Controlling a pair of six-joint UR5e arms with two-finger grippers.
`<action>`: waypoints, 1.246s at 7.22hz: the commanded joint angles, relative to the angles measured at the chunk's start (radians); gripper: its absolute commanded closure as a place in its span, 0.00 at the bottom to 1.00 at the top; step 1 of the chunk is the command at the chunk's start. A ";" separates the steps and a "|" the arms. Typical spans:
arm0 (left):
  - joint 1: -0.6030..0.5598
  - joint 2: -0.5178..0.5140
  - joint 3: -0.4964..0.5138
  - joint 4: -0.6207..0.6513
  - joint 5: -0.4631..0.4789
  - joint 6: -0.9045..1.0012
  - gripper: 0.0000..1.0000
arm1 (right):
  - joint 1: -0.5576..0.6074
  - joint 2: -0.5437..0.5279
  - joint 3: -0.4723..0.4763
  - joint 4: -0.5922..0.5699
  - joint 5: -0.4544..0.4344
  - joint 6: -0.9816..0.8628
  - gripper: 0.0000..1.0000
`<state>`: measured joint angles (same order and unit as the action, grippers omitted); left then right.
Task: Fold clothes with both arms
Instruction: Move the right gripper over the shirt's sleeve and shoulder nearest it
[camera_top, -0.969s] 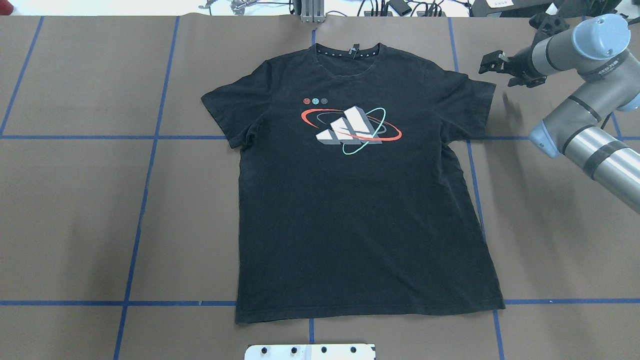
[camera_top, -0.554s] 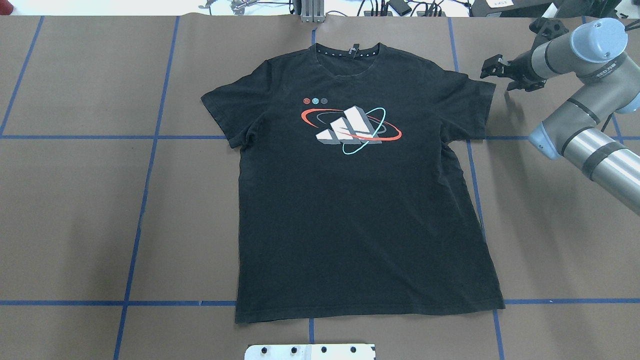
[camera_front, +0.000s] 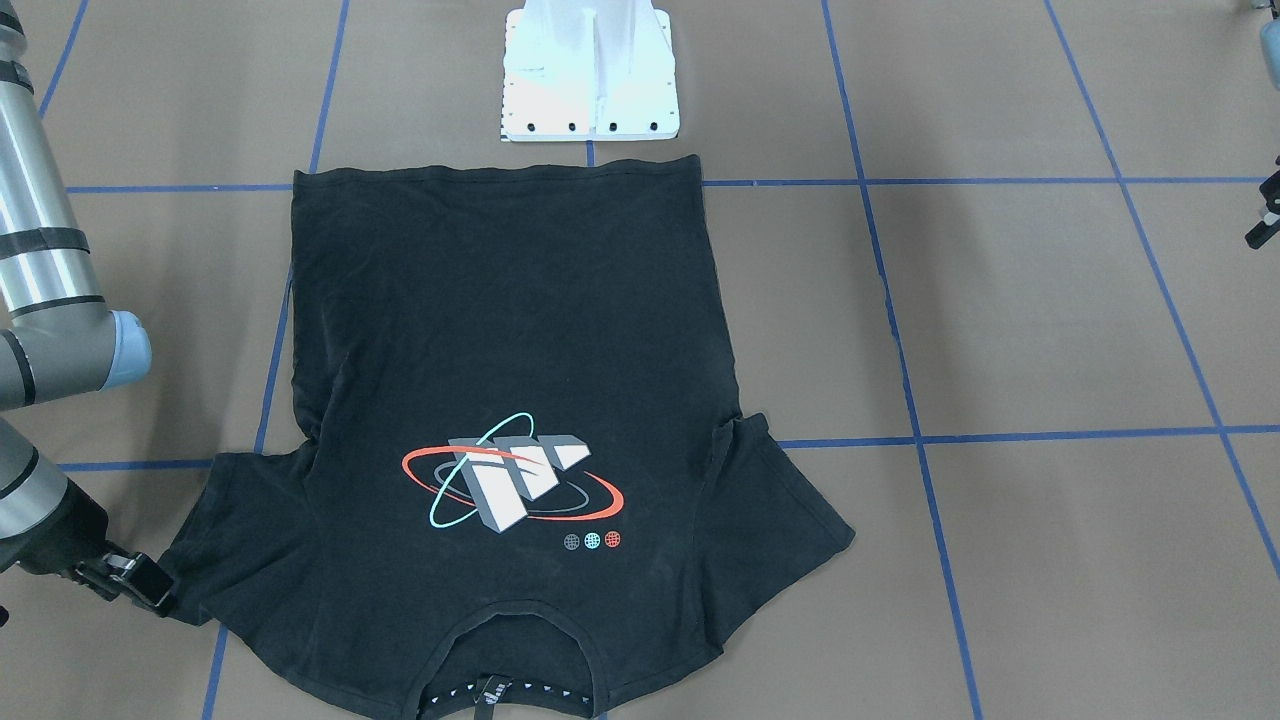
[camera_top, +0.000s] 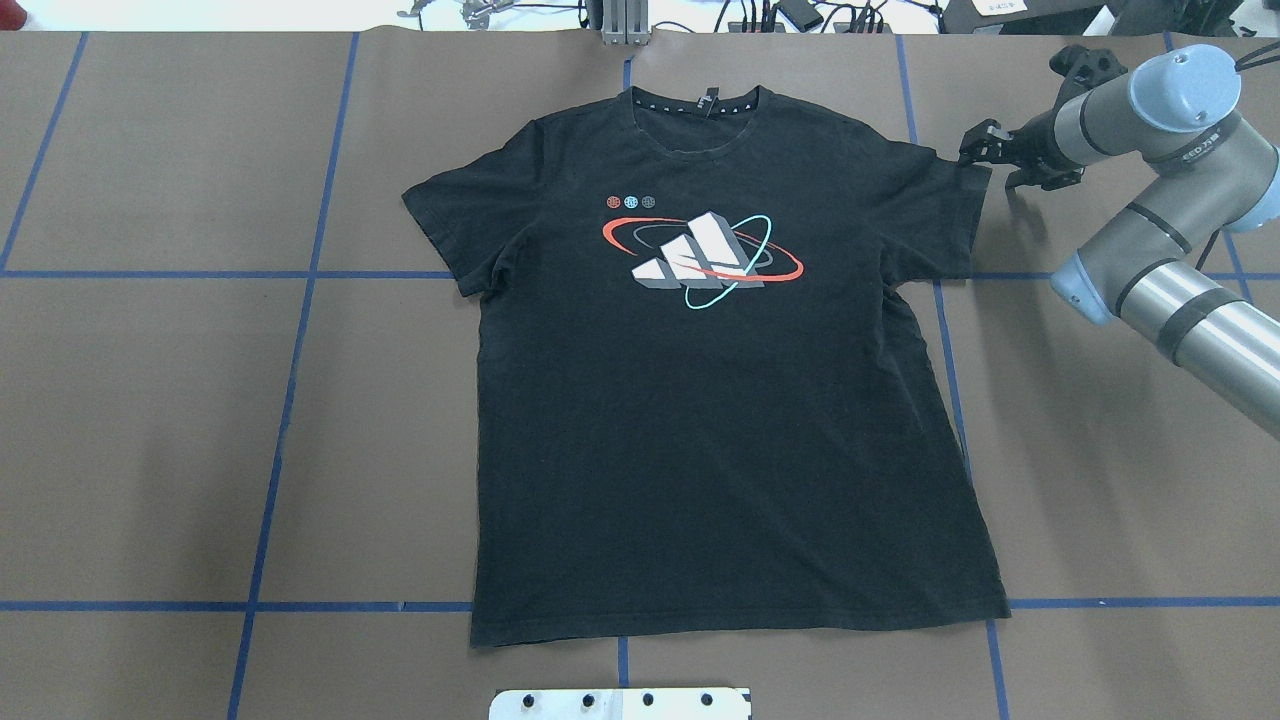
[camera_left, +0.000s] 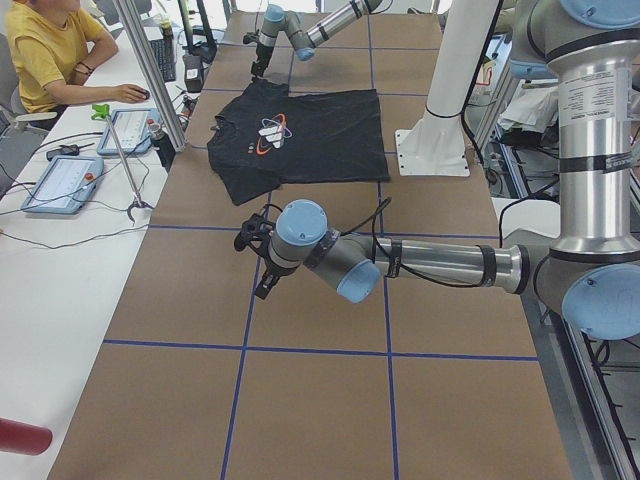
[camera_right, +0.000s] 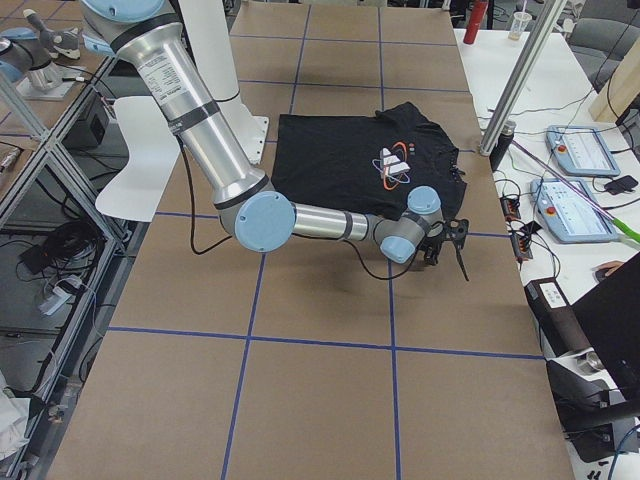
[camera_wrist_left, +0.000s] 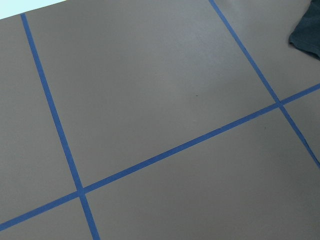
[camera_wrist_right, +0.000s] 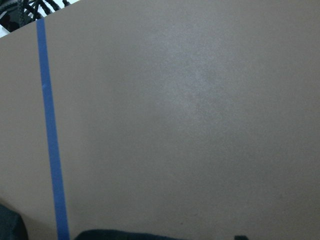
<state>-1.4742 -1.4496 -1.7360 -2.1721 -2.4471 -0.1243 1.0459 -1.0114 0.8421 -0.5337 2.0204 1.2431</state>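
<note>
On a brown paper-covered desk (camera_top: 150, 450) gridded with blue tape (camera_top: 200, 274), a black short-sleeved cotton T-shirt (camera_top: 720, 420) lay flat mid-desk, collar toward the far edge. The right arm's black tool (camera_top: 985, 152), jaws spread, met its right sleeve corner. The left tool (camera_front: 1266, 215), open and empty, stood well apart toward the desk's left end.

A black T-shirt (camera_top: 720, 430) is printed with a white, red and teal orbit logo (camera_top: 703, 258); red, teal and grey dots (camera_top: 631, 202) are seen at its ten o'clock. The brown table (camera_top: 150, 420) is gridded with blue tape (camera_top: 290, 380).
</note>
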 joint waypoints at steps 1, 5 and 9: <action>0.000 0.000 0.001 0.000 0.000 0.002 0.00 | -0.003 0.002 0.002 0.000 0.003 0.003 1.00; 0.000 0.011 0.001 0.000 0.000 0.002 0.00 | -0.003 0.014 0.000 -0.002 0.003 0.006 1.00; 0.000 0.012 0.000 0.000 -0.007 0.002 0.00 | 0.011 0.013 0.046 0.000 0.040 0.009 1.00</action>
<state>-1.4742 -1.4377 -1.7353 -2.1721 -2.4491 -0.1227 1.0499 -0.9980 0.8621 -0.5344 2.0485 1.2494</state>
